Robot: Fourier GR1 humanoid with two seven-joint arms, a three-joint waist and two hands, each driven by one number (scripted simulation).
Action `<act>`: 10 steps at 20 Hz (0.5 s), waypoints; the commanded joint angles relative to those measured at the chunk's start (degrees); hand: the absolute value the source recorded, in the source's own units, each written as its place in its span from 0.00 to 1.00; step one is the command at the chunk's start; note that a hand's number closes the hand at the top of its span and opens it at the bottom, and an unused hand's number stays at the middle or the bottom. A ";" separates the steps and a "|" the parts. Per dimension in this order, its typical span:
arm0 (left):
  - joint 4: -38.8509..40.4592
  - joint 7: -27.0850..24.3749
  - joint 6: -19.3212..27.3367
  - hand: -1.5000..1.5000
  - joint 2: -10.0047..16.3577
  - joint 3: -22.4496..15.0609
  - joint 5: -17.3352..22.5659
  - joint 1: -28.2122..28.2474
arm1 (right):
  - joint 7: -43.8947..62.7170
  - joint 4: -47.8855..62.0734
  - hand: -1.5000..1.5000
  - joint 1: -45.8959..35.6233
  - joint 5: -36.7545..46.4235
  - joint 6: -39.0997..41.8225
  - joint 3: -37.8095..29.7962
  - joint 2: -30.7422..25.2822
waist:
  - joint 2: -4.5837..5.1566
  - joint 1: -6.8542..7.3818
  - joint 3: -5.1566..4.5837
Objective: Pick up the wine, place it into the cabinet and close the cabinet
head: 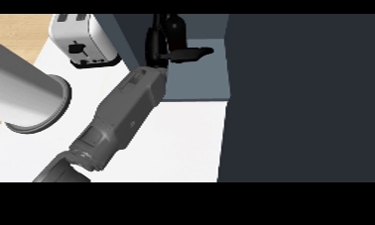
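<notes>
The dark wine bottle [176,27] stands upright inside the open cabinet [199,83], near the back of its grey-blue shelf. My left hand [162,53] reaches into the cabinet from the lower left. Its fingers [155,33] stretch straight up along the bottle's left side, and the thumb [194,53] sticks out to the right, below the bottle. The hand looks open, and I cannot tell whether it touches the bottle. The cabinet's dark door [296,100] stands open and fills the right side. My right hand does not show.
A silver toaster [82,40] stands on the white counter [176,140] left of the cabinet. A large metal cylinder with a round rim [26,95] sits at the far left. Wooden flooring [22,28] shows beyond the counter's edge at the upper left.
</notes>
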 commanded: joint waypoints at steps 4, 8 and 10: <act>-14.13 2.54 2.85 0.00 -0.03 -3.20 -2.04 7.45 | 4.32 -12.08 0.00 4.84 -2.30 -1.45 1.29 -0.60 | -0.68 1.36 0.01; -23.08 6.24 3.41 0.00 0.41 -6.17 -2.87 12.79 | 5.00 -12.61 0.00 3.59 -4.29 -1.47 -1.18 -1.81 | -0.81 1.79 0.02; -27.94 7.30 4.25 0.00 -0.07 -7.95 -3.37 16.56 | 4.40 -12.13 0.00 4.07 -4.38 -1.25 -1.39 -2.03 | -0.76 1.77 0.03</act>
